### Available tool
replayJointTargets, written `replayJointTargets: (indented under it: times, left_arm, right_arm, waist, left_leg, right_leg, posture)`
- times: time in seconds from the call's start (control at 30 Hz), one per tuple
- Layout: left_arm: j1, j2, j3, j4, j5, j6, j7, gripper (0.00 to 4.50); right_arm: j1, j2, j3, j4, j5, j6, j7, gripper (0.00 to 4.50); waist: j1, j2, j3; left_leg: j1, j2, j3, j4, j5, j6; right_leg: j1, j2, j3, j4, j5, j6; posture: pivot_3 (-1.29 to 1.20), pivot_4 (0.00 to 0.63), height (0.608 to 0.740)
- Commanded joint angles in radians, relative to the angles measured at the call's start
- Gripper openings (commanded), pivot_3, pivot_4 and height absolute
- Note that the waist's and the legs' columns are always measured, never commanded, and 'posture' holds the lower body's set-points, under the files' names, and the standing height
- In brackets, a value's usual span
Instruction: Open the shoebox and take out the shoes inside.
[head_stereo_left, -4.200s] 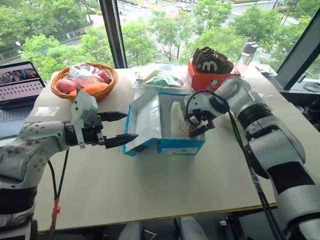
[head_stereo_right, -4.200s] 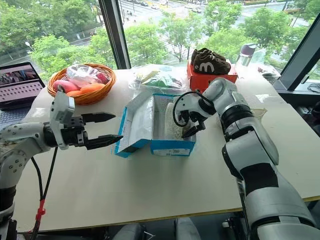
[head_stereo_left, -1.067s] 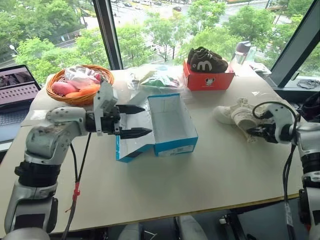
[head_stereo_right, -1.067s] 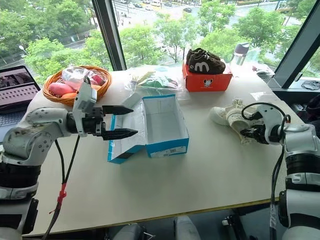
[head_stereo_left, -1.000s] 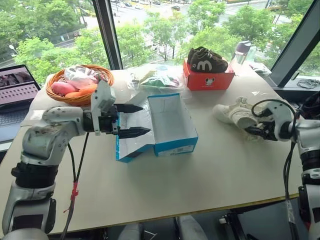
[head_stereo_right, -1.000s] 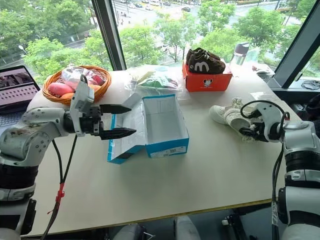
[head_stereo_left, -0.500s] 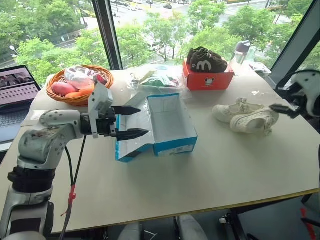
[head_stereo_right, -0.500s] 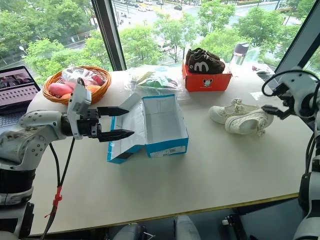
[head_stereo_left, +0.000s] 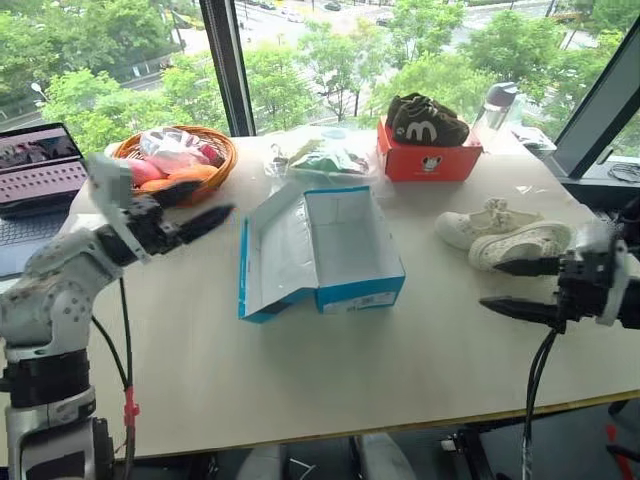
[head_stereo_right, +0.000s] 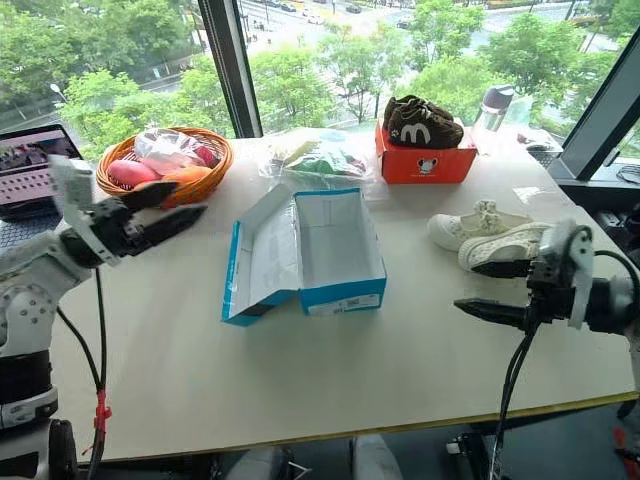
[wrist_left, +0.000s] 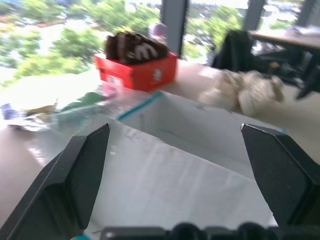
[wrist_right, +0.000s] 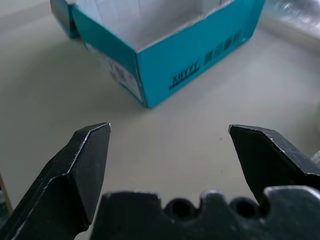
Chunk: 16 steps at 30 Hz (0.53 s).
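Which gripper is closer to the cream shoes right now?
The right. The right gripper is open just in front of the shoes, not touching them. The left gripper is open by the basket, across the open shoebox.

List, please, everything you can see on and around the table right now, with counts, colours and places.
Shoebox: one, bright blue with white inside, lid open, table centre.
Shoes: two, cream-white, on the table right of the shoebox, outside it.
Red-orange box: one, at the far edge by the window.
Dark brown shoes: a pair, on top of the red-orange box.
Basket: one, orange wicker, far left, holding wrapped items.
Plastic bags: clear, with green contents, behind the shoebox.
Bottle: one, clear with dark cap, far right.
Laptop: one, open, left edge.
Left gripper: black fingers, open, near the basket.
Right gripper: black fingers, open, near the cream shoes.
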Motion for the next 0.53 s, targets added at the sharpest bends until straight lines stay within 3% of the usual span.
replayJointTargets:
  times: [0.03, 0.13, 0.27, 0.53]
  left_arm:
    - [0.112, -0.056, 0.097, 0.023, 0.054, -0.127, 0.104, 4.5]
    - [0.243, -0.139, 0.078, 0.019, 0.199, -0.282, 0.228, 4.5]
    - [0.352, -0.244, 0.049, 0.022, 0.273, -0.396, 0.314, 4.5]
    - [0.405, -0.352, -0.035, 0.064, 0.387, -0.619, 0.406, 4.5]
  right_arm:
    - [0.061, 0.113, -0.047, 0.081, -0.064, -0.078, -0.201, 4.48]
    - [0.126, 0.181, -0.018, 0.118, -0.082, -0.099, -0.238, 4.48]
    - [0.098, 0.282, -0.003, 0.177, -0.106, -0.185, -0.345, 4.48]
    - [0.044, 0.399, -0.016, 0.293, -0.144, -0.403, -0.51, 4.48]
  waist:
    - [0.005, -0.003, -0.001]
    - [0.01, -0.002, -0.002]
    - [0.013, -0.003, -0.002]
    - [0.012, -0.003, -0.002]
  left_leg:
    - [0.007, 0.001, 0.001, -0.001, 0.0, 0.0]
    - [0.006, 0.002, 0.01, 0.0, 0.0, -0.001]
    - [0.005, 0.004, 0.016, 0.0, 0.0, -0.001]
    - [0.003, 0.007, 0.017, 0.001, 0.0, -0.001]
  right_leg:
    - [0.007, 0.001, -0.001, -0.003, 0.0, 0.0]
    - [0.008, -0.002, 0.001, -0.005, 0.002, 0.001]
    - [0.008, -0.001, 0.002, -0.007, 0.004, 0.002]
    - [0.008, 0.001, 0.001, -0.009, 0.005, 0.002]
  posture:
    - [0.0, 0.15, 0.74]
    - [0.0, 0.15, 0.74]
    - [0.0, 0.15, 0.74]
    - [0.0, 0.15, 0.74]
